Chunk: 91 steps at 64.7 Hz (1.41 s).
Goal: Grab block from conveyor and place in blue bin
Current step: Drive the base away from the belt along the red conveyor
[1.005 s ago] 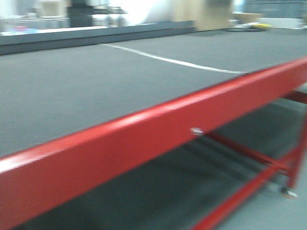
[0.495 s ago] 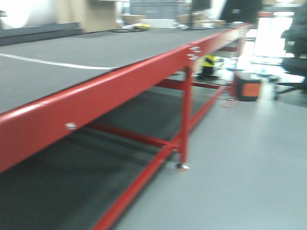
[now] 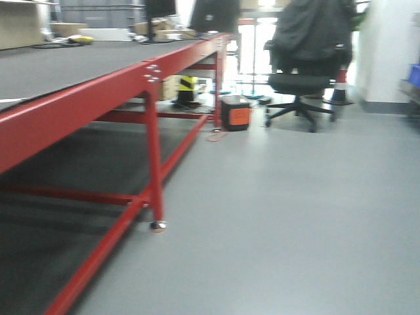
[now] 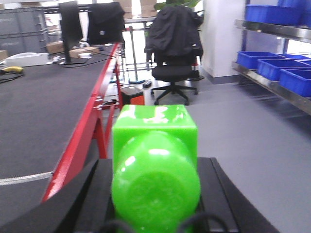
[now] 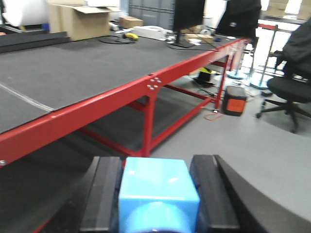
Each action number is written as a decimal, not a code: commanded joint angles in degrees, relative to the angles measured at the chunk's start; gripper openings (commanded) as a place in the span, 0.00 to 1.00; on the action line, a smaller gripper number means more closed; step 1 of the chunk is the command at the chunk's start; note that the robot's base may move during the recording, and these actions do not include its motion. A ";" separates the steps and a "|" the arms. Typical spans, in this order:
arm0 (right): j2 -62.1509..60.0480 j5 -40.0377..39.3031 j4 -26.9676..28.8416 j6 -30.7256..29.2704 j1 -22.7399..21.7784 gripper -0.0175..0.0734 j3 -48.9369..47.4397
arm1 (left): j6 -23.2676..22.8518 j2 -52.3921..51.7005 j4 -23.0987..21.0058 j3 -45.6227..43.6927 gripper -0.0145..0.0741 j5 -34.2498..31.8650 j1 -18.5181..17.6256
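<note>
In the front view the conveyor [image 3: 59, 65] is filling the left side. Its dark grey belt is sitting on a red frame [image 3: 152, 138], and one leg is ending in a small foot on the pale grey floor [image 3: 295, 216]. Near the conveyor's far end an orange box [image 3: 236, 113] is standing on the floor. Further right of the conveyor a chair [image 3: 302, 79] is standing with a dark coat hanging over its back.

In the left wrist view the conveyor is running up the left side, with a white line crossing its belt and a monitor [image 4: 68, 26] standing at its far end. The left claw [image 4: 155, 162] is clamping a green block [image 4: 154, 145] between its black fingers [image 4: 97, 194]. It is holding the block on the floor side of the conveyor's red edge, not over the belt. Well to the right of the conveyor, blue bins [image 4: 265, 60] are sitting on a metal shelf [image 4: 272, 28].

In the right wrist view the conveyor is stretching from the left toward the far middle, and an open carton [image 5: 82, 19] is standing at its far left side. The right claw [image 5: 158, 170] is squeezing a blue block [image 5: 158, 191] between its two black fingers, also on the floor side of the conveyor's red edge.
</note>
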 commanded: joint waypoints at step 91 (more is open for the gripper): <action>-0.21 -1.24 -0.06 -0.29 0.19 0.01 -0.46 | -0.43 -0.22 -0.26 0.03 0.04 -0.88 -0.45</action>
